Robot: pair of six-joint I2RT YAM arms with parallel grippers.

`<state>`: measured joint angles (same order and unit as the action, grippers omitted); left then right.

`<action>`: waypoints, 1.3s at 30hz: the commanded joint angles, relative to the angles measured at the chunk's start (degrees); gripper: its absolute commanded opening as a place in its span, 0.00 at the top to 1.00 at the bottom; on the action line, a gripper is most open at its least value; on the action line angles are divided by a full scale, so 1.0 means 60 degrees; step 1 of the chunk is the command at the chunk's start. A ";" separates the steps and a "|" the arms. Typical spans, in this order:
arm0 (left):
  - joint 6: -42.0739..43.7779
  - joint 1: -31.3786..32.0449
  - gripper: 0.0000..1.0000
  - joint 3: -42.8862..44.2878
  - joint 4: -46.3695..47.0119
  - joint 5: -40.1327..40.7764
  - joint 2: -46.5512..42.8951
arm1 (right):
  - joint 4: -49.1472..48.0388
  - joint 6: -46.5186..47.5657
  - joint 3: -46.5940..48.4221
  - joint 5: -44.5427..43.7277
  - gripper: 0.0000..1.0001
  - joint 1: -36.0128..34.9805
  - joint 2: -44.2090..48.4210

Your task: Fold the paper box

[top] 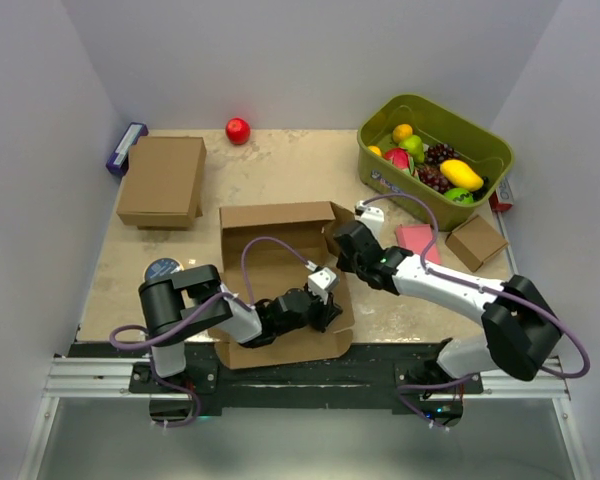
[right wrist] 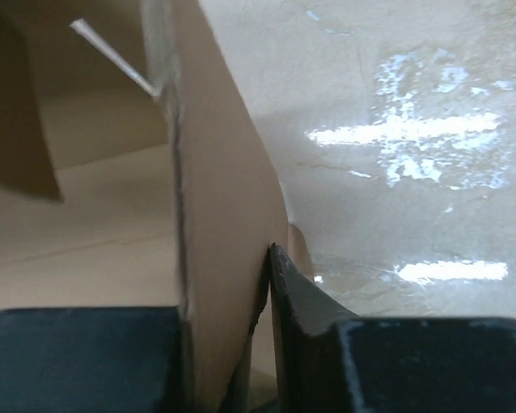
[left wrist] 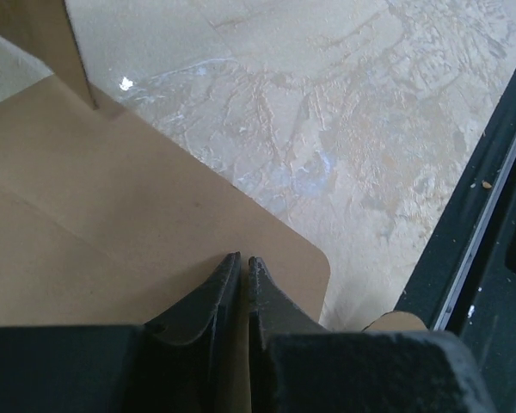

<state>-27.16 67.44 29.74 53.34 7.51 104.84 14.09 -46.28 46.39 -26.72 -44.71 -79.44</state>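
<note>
The paper box [top: 280,262] lies mid-table as a brown cardboard sheet with its back wall raised. My left gripper [top: 327,312] is over its near right part. In the left wrist view its jaws [left wrist: 243,258] stand almost together above a flat, round-cornered flap [left wrist: 112,224], which shows on both sides of them and is not between them. My right gripper [top: 342,243] is at the box's right side. In the right wrist view a raised flap [right wrist: 224,198] stands edge-on in front of the left finger of the right gripper [right wrist: 258,258]. The right finger [right wrist: 305,310] touches the flap and the other finger is hidden behind it.
A closed brown box [top: 162,180] sits at the back left beside a purple item [top: 126,147]. A red ball [top: 238,130] lies at the back. A green bin [top: 380,172] of fruit, a pink pad [top: 417,240] and a small cardboard cube [top: 477,242] are on the right. A black rail [left wrist: 482,224] edges the table.
</note>
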 commanded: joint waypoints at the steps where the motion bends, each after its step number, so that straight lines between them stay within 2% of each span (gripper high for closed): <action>1: -0.0249 0.0113 0.87 -0.0092 -0.0350 -0.0138 0.0106 | -0.1028 -0.0241 0.0032 0.0410 0.79 -0.0180 -0.0105; 5: -0.0293 0.0113 0.87 -0.0268 -0.0394 0.0023 -0.0114 | -0.1293 -0.0109 -0.0056 0.0718 0.63 -0.0239 0.0129; 6: -0.0293 0.0113 0.87 -0.0283 -0.0467 0.0038 -0.0245 | -0.1264 -0.0036 -0.0056 0.0747 0.55 -0.0254 0.0216; 9: -0.0118 0.0113 0.85 -0.0225 -0.0890 0.0082 -0.0741 | -0.0943 0.0008 -0.0115 0.0776 0.41 -0.0254 0.0860; 10: -0.0016 0.0098 0.85 -0.0210 -0.1037 0.0111 -0.0918 | -0.0826 0.0052 -0.0158 0.0675 0.31 -0.0254 0.1340; 11: 0.0058 0.0098 0.83 -0.0181 -0.1198 0.0154 -0.1109 | -0.0578 0.0140 -0.0173 0.0602 0.27 -0.0239 0.1592; 13: 0.0233 0.0098 0.76 -0.0151 -0.1769 0.0199 -0.1782 | -0.0255 0.0257 -0.0115 0.0295 0.19 -0.0210 0.2395; 14: 0.0307 0.0098 0.72 -0.0108 -0.1974 0.0228 -0.2292 | 0.0051 0.0388 -0.0013 0.0206 0.17 -0.0152 0.2690; 15: 0.0365 0.0098 0.63 -0.0078 -0.2440 0.0243 -0.2544 | 0.0171 0.0462 0.0031 0.0147 0.15 -0.0108 0.2954; 17: 0.0556 0.0098 0.56 0.0009 -0.3013 0.0287 -0.3404 | 0.0405 0.0725 0.0163 0.0103 0.11 0.0271 0.3597; 18: 0.0614 0.0098 0.50 0.0053 -0.3582 0.0301 -0.3700 | 0.0479 0.0828 0.0222 0.0117 0.11 0.0448 0.3732; 21: 0.0805 0.0098 0.41 0.0287 -0.4914 0.0302 -0.4957 | 0.0611 0.1180 0.0339 0.0249 0.10 0.1224 0.3938; 23: 0.0937 0.0098 0.37 0.0667 -0.5766 0.0374 -0.5938 | 0.0379 0.1341 0.0267 0.0468 0.10 0.1837 0.3894; 24: 0.0981 0.0069 0.34 0.0857 -0.6742 0.0520 -0.6263 | 0.0246 0.1385 0.0208 0.0657 0.11 0.2001 0.3749; 26: 0.1186 -0.0179 0.31 0.1589 -0.7757 0.0579 -0.7096 | -0.0177 0.1444 0.0018 0.0791 0.11 0.2337 0.3544; 27: 0.1244 -0.0383 0.29 0.1882 -0.8777 0.0536 -0.7348 | -0.0267 0.1488 -0.0026 0.0748 0.12 0.2383 0.3282; 29: 0.1595 -0.1159 0.27 0.2775 -0.9765 0.0347 -0.7875 | -0.0515 0.1575 -0.0085 0.0718 0.14 0.2383 0.2973; 31: 0.2294 -0.1846 0.25 0.3869 -1.0981 0.0169 -0.7951 | -0.0648 0.1605 -0.0173 0.0791 0.16 0.2383 0.2607; 33: 0.2985 -0.2011 0.20 0.4504 -1.1917 0.0766 -0.7762 | -0.1013 0.1810 -0.0392 0.0907 0.17 0.2368 0.2488; 35: 0.3893 -0.2187 0.18 0.5120 -1.2243 0.1295 -0.7325 | -0.1756 0.1839 -0.0829 0.1361 0.18 0.2368 0.2371; 39: 0.5023 -0.2801 0.17 0.5401 -1.2172 0.2321 -0.6517 | -0.2596 0.1884 -0.1199 0.1700 0.20 0.2368 0.1903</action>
<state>-7.29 53.49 60.88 -12.99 14.81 60.62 6.85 -36.64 40.64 -19.51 -30.41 -66.22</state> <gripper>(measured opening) 0.828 0.808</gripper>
